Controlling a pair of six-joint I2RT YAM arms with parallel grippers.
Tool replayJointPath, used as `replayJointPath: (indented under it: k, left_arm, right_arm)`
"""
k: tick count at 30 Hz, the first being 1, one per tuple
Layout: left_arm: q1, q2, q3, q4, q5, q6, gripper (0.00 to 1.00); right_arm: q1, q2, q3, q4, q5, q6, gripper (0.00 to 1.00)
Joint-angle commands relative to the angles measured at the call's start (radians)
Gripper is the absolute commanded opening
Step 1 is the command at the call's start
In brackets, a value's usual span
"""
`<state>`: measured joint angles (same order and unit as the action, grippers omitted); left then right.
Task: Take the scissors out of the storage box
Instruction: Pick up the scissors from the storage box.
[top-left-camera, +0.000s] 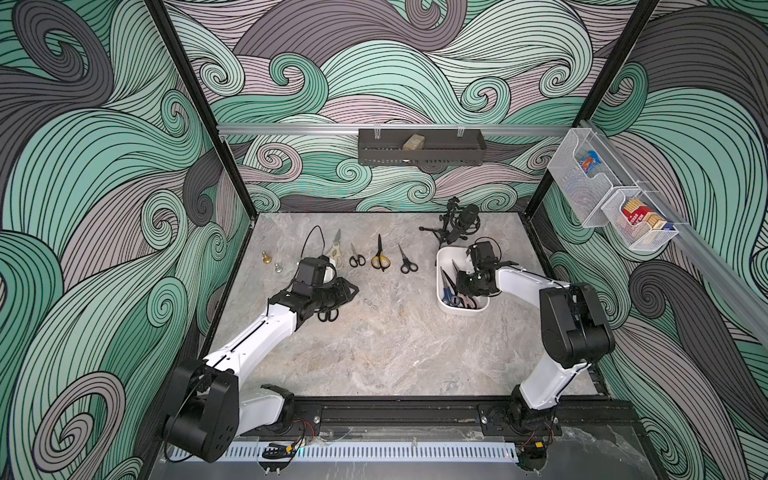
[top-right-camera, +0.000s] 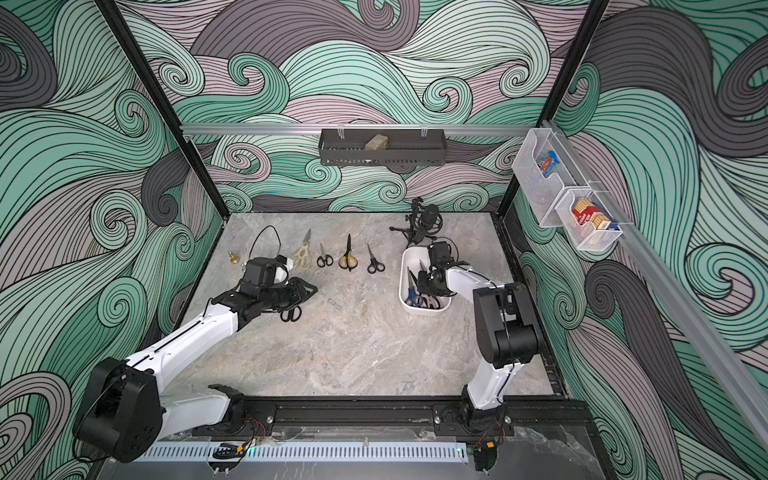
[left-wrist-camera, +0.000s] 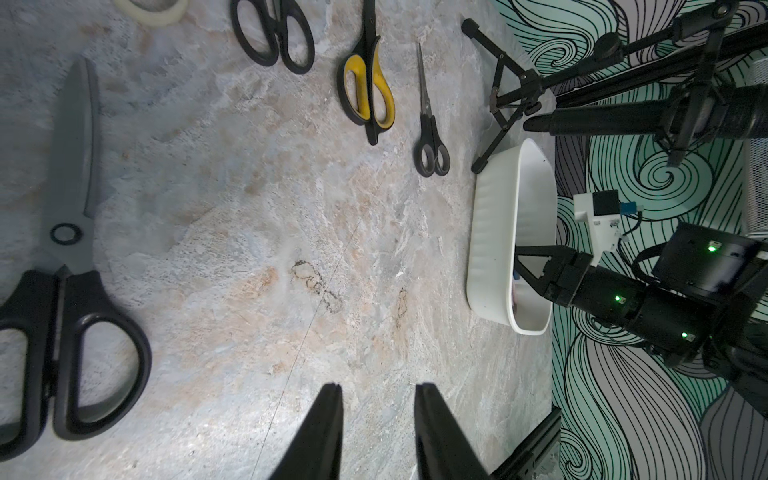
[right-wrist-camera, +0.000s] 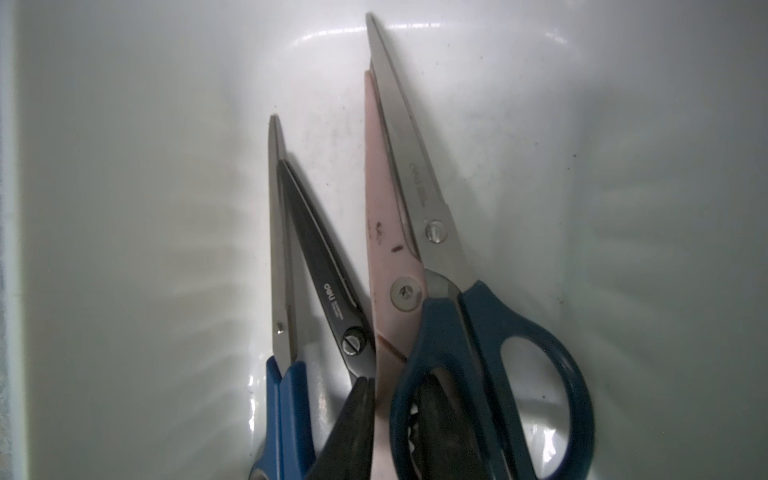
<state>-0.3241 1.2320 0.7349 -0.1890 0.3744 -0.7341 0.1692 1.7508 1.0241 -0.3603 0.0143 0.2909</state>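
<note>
Right end effector (right-wrist-camera: 397, 380) down inside the white storage box (top-left-camera: 462, 308), jaws narrow astride a handle loop of the dark-blue scissors (right-wrist-camera: 449, 257), grip unclear, left end effector (left-wrist-camera: 378, 388) open, empty, over the marble worktop (top-left-camera: 395, 345), open room mid-surface, box near the right edge, row of scissors (top-left-camera: 380, 259) toward the far side.

The storage box (right-wrist-camera: 124, 187) is smooth white plastic with a glossy sheen. The blue-handled scissors (right-wrist-camera: 440, 257) have brushed bare-metal blades and smooth plastic grips. A dark-bladed pair (right-wrist-camera: 320, 270) looks coated and matt. The tabletop (left-wrist-camera: 249, 249) is mottled, stone-like and dull, and the black-handled scissors (left-wrist-camera: 68, 232) show matt grey blades.
</note>
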Motion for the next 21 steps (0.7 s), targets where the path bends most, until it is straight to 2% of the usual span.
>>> replayJointPath:
  k: [1,9,17,21]
  left_arm:
    - [-0.003,-0.027,-0.003,0.002,-0.009,0.011,0.33]
    - [0.011,-0.023,0.001,-0.014,-0.024,0.018,0.33]
    - [0.089,-0.011,-0.006,-0.032,0.010,0.071,0.33]
    - [0.124,-0.008,-0.013,-0.040,0.047,0.087,0.33]
  right_arm:
    - [0.001,0.024,-0.009,-0.023,0.023,-0.006,0.16]
    - [0.001,-0.002,-0.010,-0.023,0.013,0.006,0.00]
    - [0.011,-0.135,-0.010,-0.034,-0.033,0.072,0.00]
    - [0.062,-0.223,-0.027,-0.045,-0.050,0.146,0.00]
